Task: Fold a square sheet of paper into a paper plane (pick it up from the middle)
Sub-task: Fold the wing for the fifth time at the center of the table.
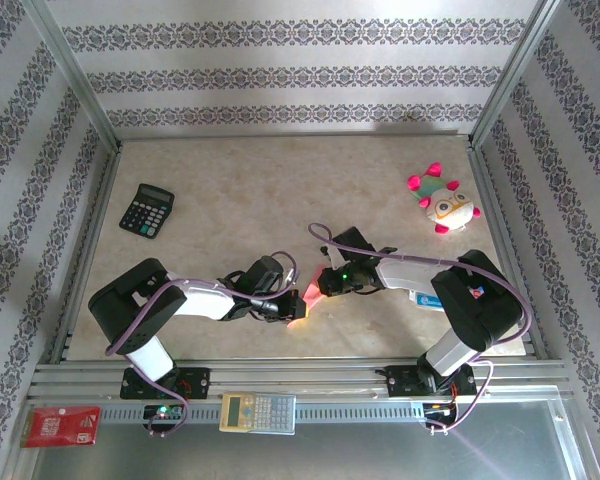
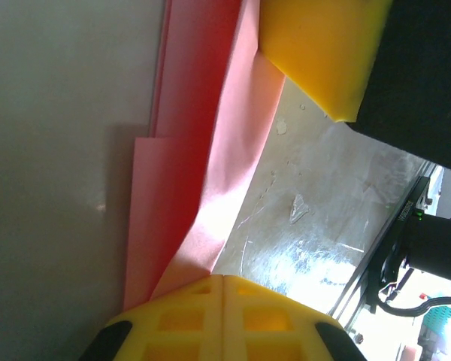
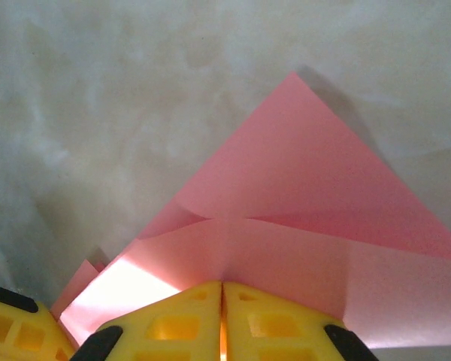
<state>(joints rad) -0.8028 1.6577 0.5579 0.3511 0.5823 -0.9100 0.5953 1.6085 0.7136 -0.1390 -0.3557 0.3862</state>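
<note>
A robot lab test cell: aluminium frame (image 1: 75,75), patterned wallpaper walls (image 1: 280,80), a marble-look tabletop (image 1: 260,190).

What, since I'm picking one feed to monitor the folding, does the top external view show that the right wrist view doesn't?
Top external adds the full body of the left end effector, the black calculator and the plush toy on the table. Right wrist adds the pink paper's pointed tip and crease lines up close. Both share the pink paper and the shut right end effector gripping it.
</note>
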